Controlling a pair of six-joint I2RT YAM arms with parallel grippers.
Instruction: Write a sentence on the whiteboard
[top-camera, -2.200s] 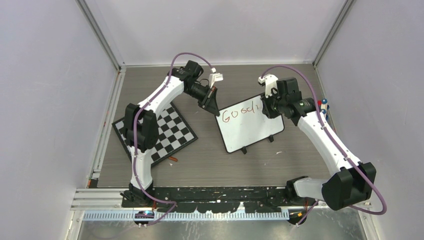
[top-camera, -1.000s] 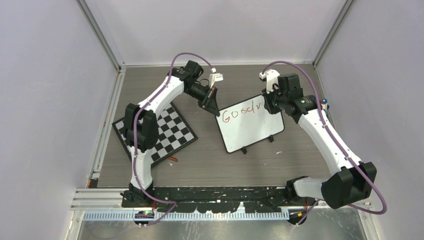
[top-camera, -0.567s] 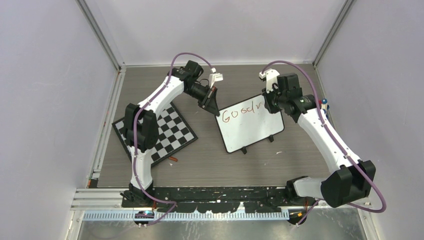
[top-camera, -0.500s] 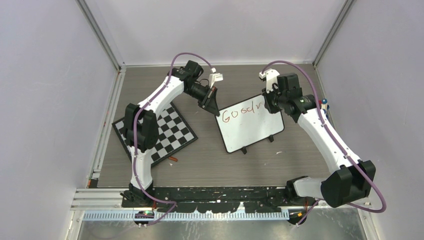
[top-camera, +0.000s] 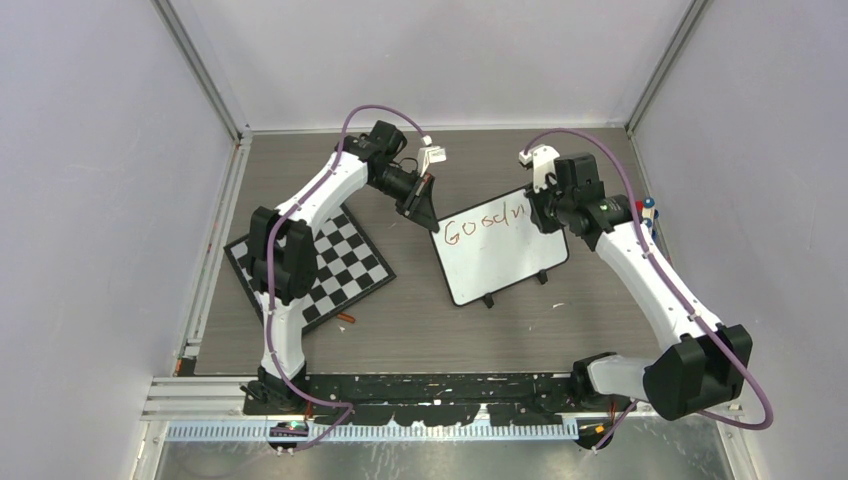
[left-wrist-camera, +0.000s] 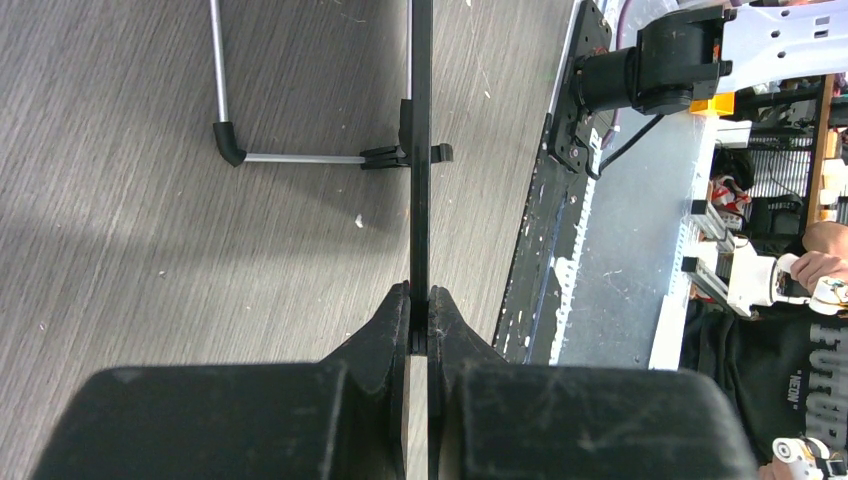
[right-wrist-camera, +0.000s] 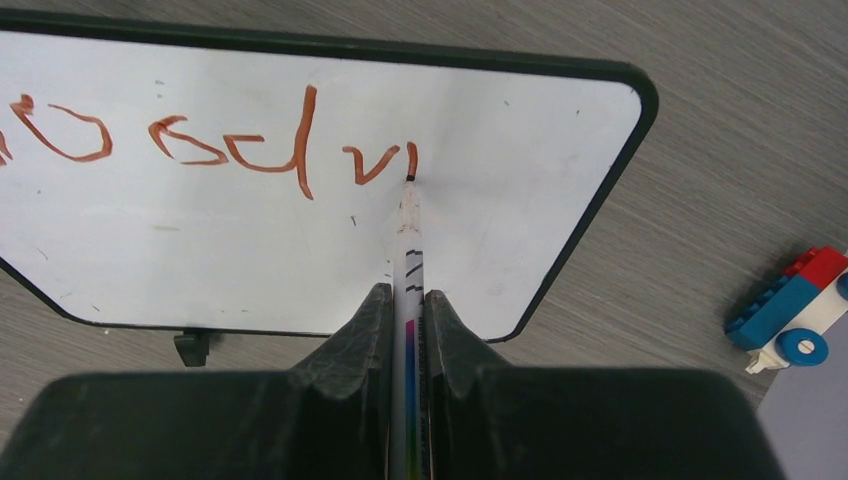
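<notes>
The whiteboard (top-camera: 505, 255) stands tilted on the table, white with a thin black frame. Red-brown letters of the sentence (top-camera: 485, 221) run along its top edge, reading roughly "Good vi" (right-wrist-camera: 260, 150). My left gripper (top-camera: 427, 215) is shut on the board's left edge, seen edge-on in the left wrist view (left-wrist-camera: 420, 150). My right gripper (top-camera: 540, 212) is shut on a white marker (right-wrist-camera: 408, 250), whose tip touches the board just under the last stroke.
A black-and-white checkerboard (top-camera: 310, 265) lies at the left. A small red pen cap (top-camera: 346, 319) lies near its front corner. A red, blue and white toy block (right-wrist-camera: 795, 310) sits right of the board (top-camera: 645, 207). A metal stand leg (left-wrist-camera: 300, 157) shows behind the board.
The right gripper moved the marker rightwards along the top line. The writing grew from "Good" with a partial stroke to "Good vi". The left arm and the board have not moved.
</notes>
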